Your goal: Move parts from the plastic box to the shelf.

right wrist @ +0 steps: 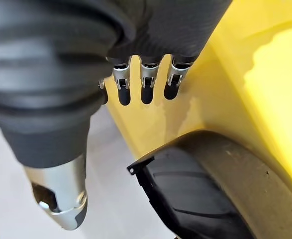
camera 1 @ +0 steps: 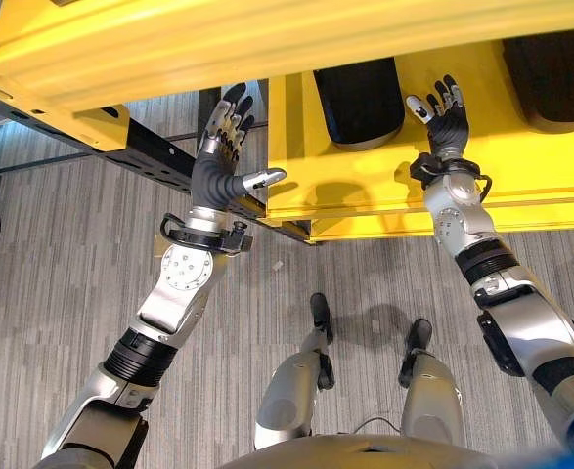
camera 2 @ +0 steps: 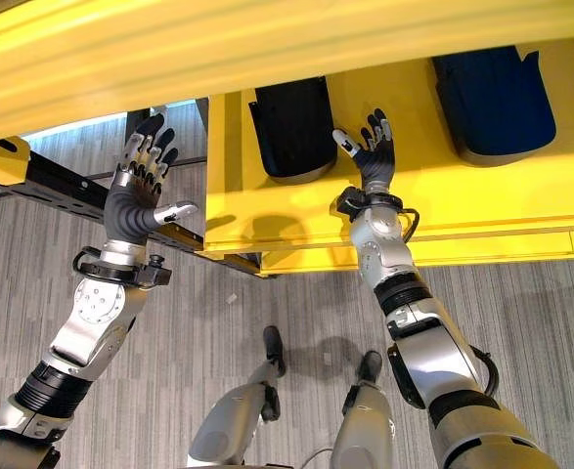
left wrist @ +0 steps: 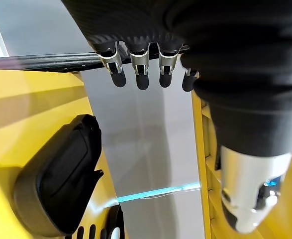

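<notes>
The right hand over the yellow shelf [camera 1: 365, 186] and the left hand [camera 1: 223, 147] beside it, both spread wide, holding nothing.

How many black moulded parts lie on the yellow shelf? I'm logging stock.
2: one black moulded part beside the right hand, another further right, cut by the frame edge. The upper shelf beam may hide more.
</notes>
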Available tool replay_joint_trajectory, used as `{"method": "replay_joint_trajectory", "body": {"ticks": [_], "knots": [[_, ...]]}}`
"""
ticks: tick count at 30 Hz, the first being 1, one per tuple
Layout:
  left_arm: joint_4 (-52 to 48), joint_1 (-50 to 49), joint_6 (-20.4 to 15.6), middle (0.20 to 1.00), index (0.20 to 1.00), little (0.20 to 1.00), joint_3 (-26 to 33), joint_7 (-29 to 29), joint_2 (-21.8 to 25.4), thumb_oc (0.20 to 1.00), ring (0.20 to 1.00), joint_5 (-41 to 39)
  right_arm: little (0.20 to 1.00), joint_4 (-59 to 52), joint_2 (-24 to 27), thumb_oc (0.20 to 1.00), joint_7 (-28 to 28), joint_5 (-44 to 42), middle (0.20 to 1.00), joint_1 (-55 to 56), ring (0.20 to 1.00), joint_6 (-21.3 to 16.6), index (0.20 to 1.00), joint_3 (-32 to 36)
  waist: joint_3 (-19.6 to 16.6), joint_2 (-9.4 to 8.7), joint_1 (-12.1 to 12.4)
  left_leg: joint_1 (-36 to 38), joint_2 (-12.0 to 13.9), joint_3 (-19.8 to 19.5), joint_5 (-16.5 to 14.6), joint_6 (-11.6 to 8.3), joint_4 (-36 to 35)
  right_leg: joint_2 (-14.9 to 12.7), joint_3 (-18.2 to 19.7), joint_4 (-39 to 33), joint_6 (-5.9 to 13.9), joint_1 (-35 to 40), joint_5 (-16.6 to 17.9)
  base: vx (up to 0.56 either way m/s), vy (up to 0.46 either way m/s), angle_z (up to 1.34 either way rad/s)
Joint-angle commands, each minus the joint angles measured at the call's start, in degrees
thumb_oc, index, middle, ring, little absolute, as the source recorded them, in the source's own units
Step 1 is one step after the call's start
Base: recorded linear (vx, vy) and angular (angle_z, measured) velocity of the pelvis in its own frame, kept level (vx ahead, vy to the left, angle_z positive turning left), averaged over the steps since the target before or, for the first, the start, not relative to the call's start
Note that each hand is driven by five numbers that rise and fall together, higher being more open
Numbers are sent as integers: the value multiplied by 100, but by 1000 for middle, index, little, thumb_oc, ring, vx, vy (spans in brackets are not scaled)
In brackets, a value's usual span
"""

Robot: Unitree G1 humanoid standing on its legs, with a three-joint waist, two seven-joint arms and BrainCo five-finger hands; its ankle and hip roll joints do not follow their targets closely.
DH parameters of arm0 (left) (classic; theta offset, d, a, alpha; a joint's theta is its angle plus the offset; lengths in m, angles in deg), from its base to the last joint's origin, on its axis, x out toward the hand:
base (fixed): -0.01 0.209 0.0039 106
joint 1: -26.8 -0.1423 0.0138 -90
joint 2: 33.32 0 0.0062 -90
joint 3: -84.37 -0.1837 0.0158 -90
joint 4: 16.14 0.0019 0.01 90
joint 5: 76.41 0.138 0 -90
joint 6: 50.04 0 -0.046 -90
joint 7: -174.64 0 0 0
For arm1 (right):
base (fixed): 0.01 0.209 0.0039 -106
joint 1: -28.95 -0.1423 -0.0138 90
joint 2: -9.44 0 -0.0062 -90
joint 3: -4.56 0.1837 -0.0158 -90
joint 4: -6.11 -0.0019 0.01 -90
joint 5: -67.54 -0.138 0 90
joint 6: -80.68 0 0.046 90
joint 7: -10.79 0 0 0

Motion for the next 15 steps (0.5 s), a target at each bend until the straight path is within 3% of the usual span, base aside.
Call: {"method": "replay_joint_trajectory", "body": {"ticks": [1,15], "knots": [[-396,71,-358,1000,1000,1000,682,195,96,1000,1000,202,1000,-405,-134,1000,167,-177,1000,-364,1000,-421,1000,38,181,-246,41,488,80,315,-235,-252,31,-70,206,-267,105,255,639,0,0,0],[-480,23,-396,1000,1000,1000,774,269,74,1000,1000,286,1000,-378,-325,1000,248,-262,1000,-307,1000,-429,1000,-34,236,-226,75,426,62,296,-244,-239,31,-91,211,-224,115,168,662,0,0,0]]}}
